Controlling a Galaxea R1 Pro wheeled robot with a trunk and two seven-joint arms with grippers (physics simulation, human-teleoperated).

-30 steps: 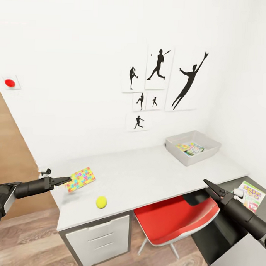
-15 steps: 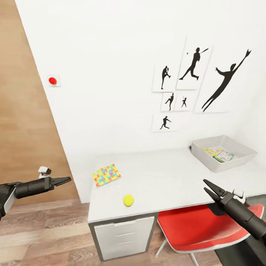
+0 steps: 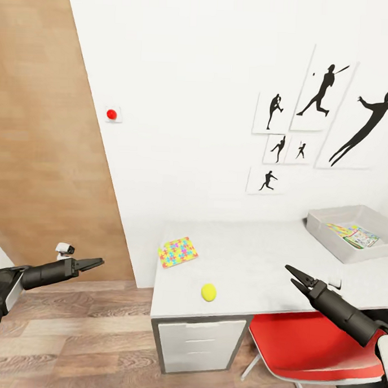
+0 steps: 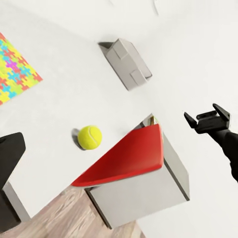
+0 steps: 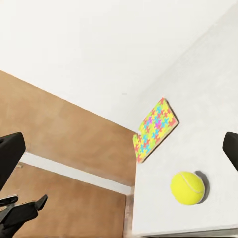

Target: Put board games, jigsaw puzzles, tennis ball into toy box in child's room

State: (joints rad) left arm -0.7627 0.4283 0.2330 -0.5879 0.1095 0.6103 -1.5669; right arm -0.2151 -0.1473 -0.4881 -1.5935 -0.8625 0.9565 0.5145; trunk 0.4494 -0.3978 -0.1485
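On the table (image 3: pixel 259 259) lie a jigsaw puzzle (image 3: pixel 178 252) near the left end and a tennis ball (image 3: pixel 209 292) close to the front edge. The toy box (image 3: pixel 328 222) stands at the far right with flat colourful boxes (image 3: pixel 353 235) inside. My left gripper (image 3: pixel 98 262) hangs open over the floor, left of the table and apart from it. Above the front edge, right of the ball, my right gripper (image 3: pixel 290 274) is open and empty. The left wrist view has the ball (image 4: pixel 89 137), puzzle (image 4: pixel 15 74) and toy box (image 4: pixel 126 62). The right wrist view has the ball (image 5: pixel 187 187) and puzzle (image 5: pixel 156 129).
A red-and-white chair (image 3: pixel 317 346) is pushed under the table beneath my right arm. White drawers (image 3: pixel 201 344) fill the table's left end. Wood floor (image 3: pixel 75 335) lies to the left, with a wooden panel (image 3: pixel 44 125) behind it. Black silhouette posters (image 3: pixel 316 120) hang on the white wall.
The camera has swung left, so the table and toy box sit further right in the picture and the dark side unit with its lettered box has left it. The left arm keeps its pose; the right gripper has shifted a little left.
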